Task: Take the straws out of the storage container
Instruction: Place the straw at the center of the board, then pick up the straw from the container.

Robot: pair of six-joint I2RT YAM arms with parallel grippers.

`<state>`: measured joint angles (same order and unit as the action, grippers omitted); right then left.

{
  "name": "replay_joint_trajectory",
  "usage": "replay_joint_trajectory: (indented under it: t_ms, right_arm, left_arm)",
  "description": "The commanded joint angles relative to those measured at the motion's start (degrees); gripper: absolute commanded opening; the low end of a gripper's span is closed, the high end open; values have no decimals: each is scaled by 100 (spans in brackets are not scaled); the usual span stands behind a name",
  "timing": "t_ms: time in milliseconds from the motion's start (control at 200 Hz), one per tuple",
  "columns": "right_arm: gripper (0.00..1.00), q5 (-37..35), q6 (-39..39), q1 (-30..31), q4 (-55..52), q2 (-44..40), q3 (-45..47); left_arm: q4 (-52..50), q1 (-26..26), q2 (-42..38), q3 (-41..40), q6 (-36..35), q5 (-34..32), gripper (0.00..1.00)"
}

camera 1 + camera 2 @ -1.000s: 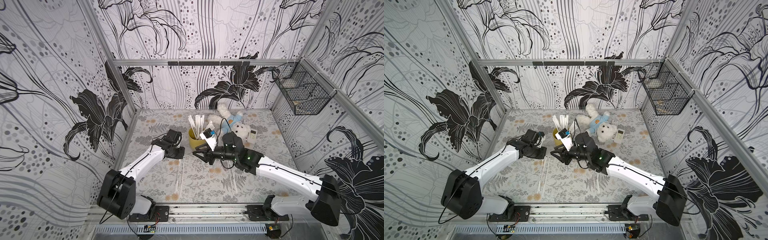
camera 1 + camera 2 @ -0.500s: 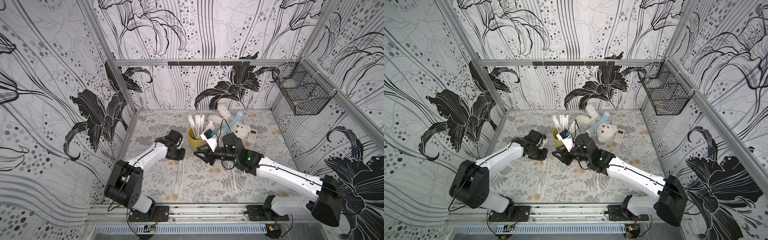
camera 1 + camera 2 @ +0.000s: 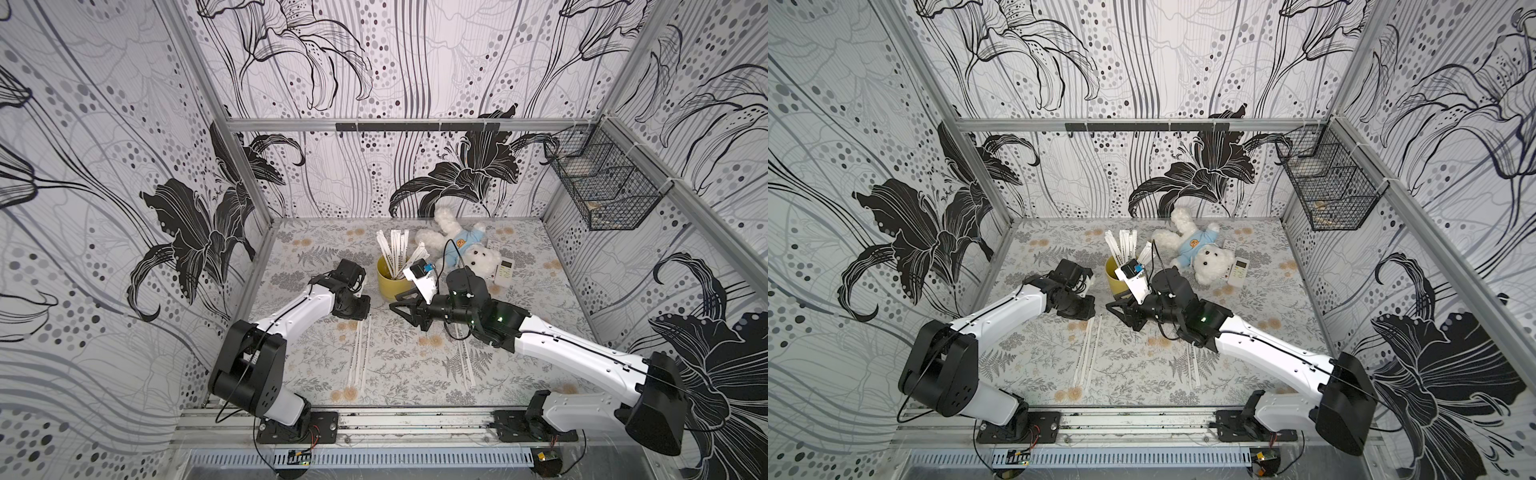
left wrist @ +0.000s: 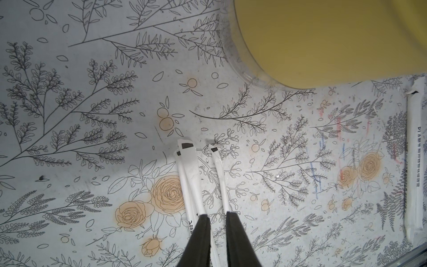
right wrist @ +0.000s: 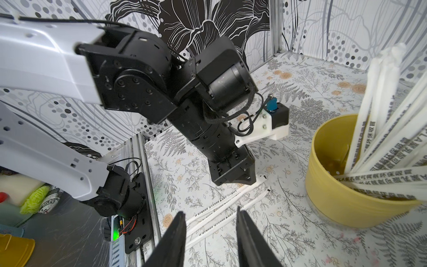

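Right tool (image 5: 210, 213) sits open and empty; the straws (image 5: 379, 104) lean in the storage container (image 5: 335, 189) just beside it. Left tool (image 4: 218, 215) is barely parted.

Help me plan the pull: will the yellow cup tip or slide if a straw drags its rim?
Probably light: the yellow cup is small and holds only paper-wrapped straws, so it may slide on the mat. The straws stand taller than it and lean outward, so a sideways drag could tip it. Its wide base should resist somewhat.
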<state>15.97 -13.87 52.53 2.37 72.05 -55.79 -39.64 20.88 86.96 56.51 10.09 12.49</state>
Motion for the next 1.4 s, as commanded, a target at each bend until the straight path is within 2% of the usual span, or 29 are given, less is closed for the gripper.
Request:
replay_joint_trajectory:
  t_ms: [0,170,341,461,616,751,856,1157,1392]
  right_arm:
    - [40,-195,171,18,-88,-173,77]
    - [41,-759,370,16,-239,-381,57]
    - [41,-1537,606,14,-607,-337,-257]
    - [39,-1860,822,12,-908,74,-718]
    - [35,-2251,1058,-5,-1021,751,-1402]
    - [35,-2236,1021,-133,-1256,1566,-2254]
    - [37,-2242,885,-255,-1751,2311,-3235]
    - [36,-2284,466,-628,-2795,4161,-5393]
    - [35,-2402,394,-700,-3300,4923,-6257]
  left_arm:
    - [126,-29,-221,-18,-24,-61,20]
    - [426,58,-803,-41,151,-225,19]
    - [1281,603,-1671,-325,301,-665,19]
    - [2466,933,-2304,-927,425,-824,21]
    - [4574,1132,-3020,-2124,538,-1078,22]
    - [6376,1144,-3243,-3177,482,-1249,25]
    - [7267,1146,-3132,-3600,359,-1326,27]
    - [7796,1146,-2790,-3812,-10,-1709,31]
    - [7878,1145,-2896,-4005,55,-1768,31]
